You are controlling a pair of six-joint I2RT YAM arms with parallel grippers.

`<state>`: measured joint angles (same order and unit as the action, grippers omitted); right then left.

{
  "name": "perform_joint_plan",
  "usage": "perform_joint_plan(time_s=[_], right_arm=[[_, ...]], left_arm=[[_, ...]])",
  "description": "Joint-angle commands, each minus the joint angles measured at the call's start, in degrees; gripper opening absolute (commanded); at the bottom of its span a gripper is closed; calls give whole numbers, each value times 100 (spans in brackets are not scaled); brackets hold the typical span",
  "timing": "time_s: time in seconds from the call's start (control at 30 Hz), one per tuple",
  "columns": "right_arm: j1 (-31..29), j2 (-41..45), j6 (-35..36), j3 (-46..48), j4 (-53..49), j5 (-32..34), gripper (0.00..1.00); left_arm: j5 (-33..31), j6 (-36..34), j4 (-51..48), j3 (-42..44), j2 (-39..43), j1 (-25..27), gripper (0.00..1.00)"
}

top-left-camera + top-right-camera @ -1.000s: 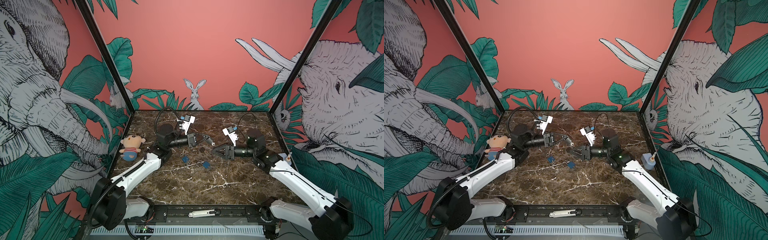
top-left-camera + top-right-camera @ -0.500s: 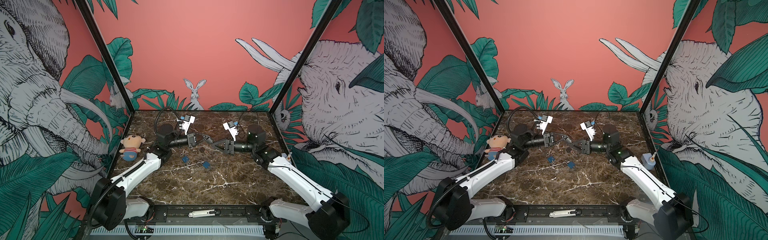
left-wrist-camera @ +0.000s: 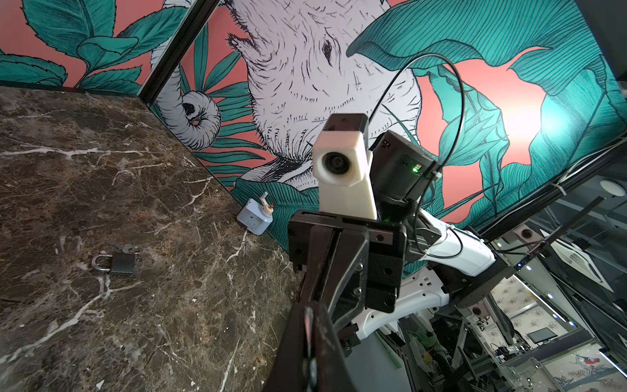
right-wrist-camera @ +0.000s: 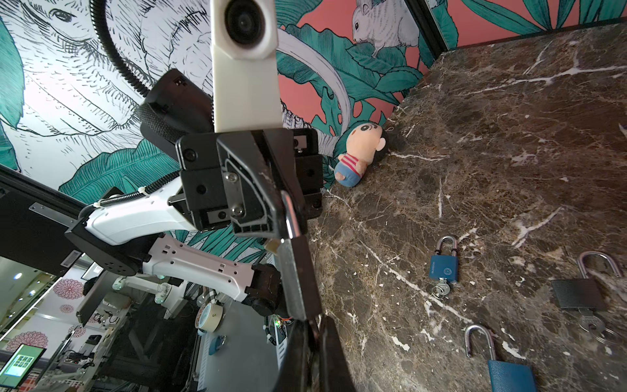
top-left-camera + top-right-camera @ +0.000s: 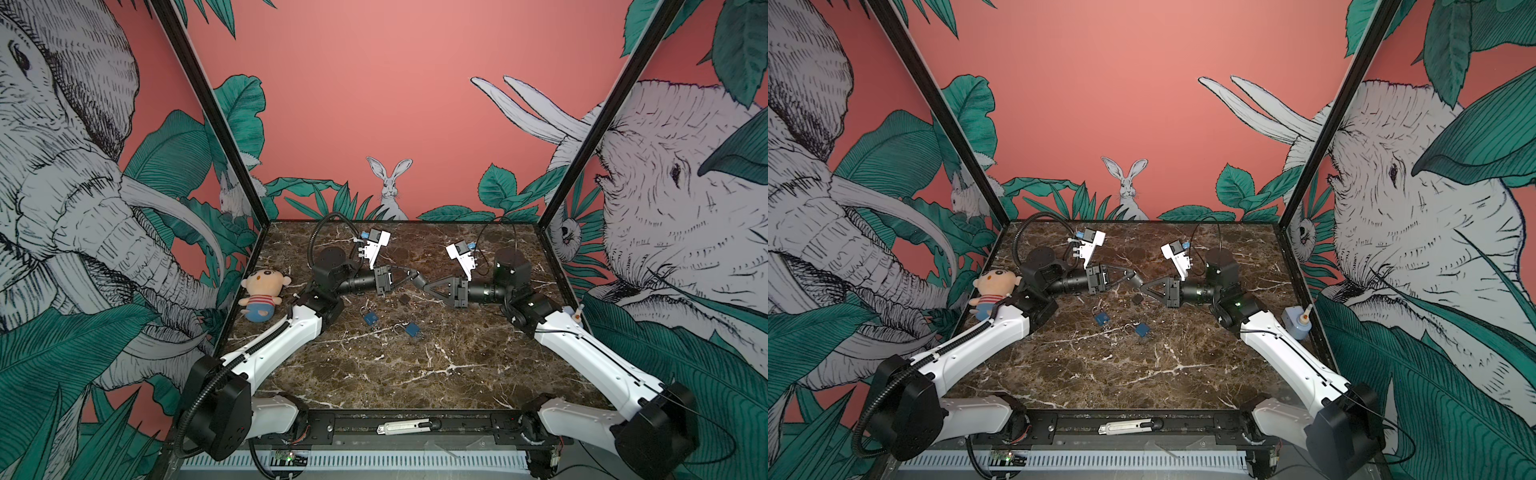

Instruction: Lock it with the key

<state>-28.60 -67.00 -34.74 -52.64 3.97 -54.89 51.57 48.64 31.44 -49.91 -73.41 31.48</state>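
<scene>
Above the tabletop (image 5: 415,365) a padlock (image 4: 298,278) is gripped by the left tool (image 5: 410,274), the right tool (image 5: 429,286) closed at its three o'clock; locking judged unfinished.

the front of the counter (image 5: 415,374) is bare, room to pass. blue padlocks (image 5: 370,318) and a black padlock (image 5: 403,299) lie mid-counter. a doll (image 5: 262,296) sits at the left edge, a blue box (image 5: 1295,322) at the right.

White shells cover the left arm (image 5: 274,349) and right arm (image 5: 590,353); the joints are black. The left gripper (image 5: 414,276) and right gripper (image 5: 428,287) are matte black, with a silver screw (image 4: 233,176). The left arm carries a ribbed black conduit (image 4: 110,51), the right a thin cable (image 3: 456,88) (a green light (image 3: 415,168) glows at 3 o'clock of its white camera housing (image 3: 342,159)).
</scene>
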Motion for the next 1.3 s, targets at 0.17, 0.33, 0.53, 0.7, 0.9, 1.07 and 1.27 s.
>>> perform_joint_plan(time_s=[0.17, 0.33, 0.53, 0.7, 0.9, 1.07, 1.27], right_arm=[[42, 294, 72, 279, 125, -119, 0], [153, 492, 21, 535, 111, -66, 0], [355, 784, 183, 771, -294, 303, 0], [769, 1166, 462, 939, -1102, 1285, 0], [1423, 1736, 223, 1417, -1315, 1880, 0], [1985, 2062, 149, 1691, -1761, 2262, 0], [2561, 2132, 292, 1766, -2234, 2269, 0]], left_arm=[[-130, 22, 317, -272, 186, -149, 0], [-86, -13, 257, -384, 230, -263, 0], [-69, -216, -84, -467, 237, -327, 0], [-236, -1291, -1774, -771, 112, -264, 0], [-426, -1771, -2502, -996, -757, 128, 0], [-898, -2110, -3137, -1590, -1943, 813, 0], [-1014, -1931, -3135, -2329, -3258, 1395, 0]])
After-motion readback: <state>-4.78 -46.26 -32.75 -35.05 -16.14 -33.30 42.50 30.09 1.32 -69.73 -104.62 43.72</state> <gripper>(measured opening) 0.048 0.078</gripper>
